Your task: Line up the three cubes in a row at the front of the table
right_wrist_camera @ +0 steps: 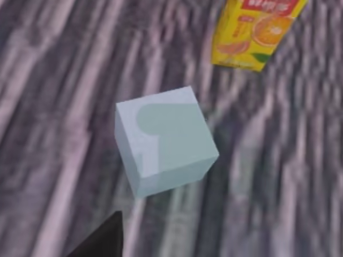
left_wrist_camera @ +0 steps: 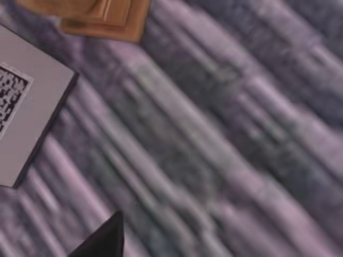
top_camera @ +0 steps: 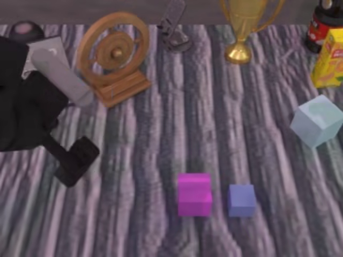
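The magenta cube (top_camera: 194, 194) and the smaller periwinkle-blue cube (top_camera: 241, 200) stand side by side, a little apart, near the front of the table (top_camera: 161, 134). At the right edge, farther back, the largest pale blue-grey cube (top_camera: 317, 121) sits turned at an angle. My right gripper (right_wrist_camera: 153, 251) hovers over that cube (right_wrist_camera: 163, 140) without touching it; one dark fingertip (right_wrist_camera: 110, 238) shows off to the side. It is outside the top view. My left gripper (top_camera: 75, 160) is at the left, away from every cube, over bare wood grain.
A wooden wheel ornament (top_camera: 115, 53), a grey stand (top_camera: 174, 27) and a gold trophy (top_camera: 244, 27) line the back. A yellow carton (top_camera: 332, 59) and a dark bottle (top_camera: 321, 24) stand back right, close behind the pale cube. A grey QR-code sign is by the left arm.
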Robot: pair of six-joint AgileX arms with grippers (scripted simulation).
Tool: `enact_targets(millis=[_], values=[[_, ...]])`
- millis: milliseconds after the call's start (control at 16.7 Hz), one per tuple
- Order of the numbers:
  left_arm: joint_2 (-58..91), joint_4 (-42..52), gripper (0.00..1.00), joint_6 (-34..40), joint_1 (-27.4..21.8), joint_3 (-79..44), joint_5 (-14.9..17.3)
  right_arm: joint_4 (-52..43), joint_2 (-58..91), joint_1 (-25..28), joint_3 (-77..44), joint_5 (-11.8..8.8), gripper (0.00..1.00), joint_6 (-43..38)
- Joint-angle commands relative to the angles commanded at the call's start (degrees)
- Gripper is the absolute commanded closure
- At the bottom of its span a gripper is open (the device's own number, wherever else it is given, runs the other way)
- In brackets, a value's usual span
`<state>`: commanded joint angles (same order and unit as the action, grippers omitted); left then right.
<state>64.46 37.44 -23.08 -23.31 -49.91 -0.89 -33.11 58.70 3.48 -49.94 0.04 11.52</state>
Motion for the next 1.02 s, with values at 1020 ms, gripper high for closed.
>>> enact_targets(millis=[1020], values=[[-64.46, -37.44, 0.0, 23.08, 24.46, 49.91, 0.89, -36.78, 67.72, 2.9, -56.38, 0.13, 0.0, 12.8]])
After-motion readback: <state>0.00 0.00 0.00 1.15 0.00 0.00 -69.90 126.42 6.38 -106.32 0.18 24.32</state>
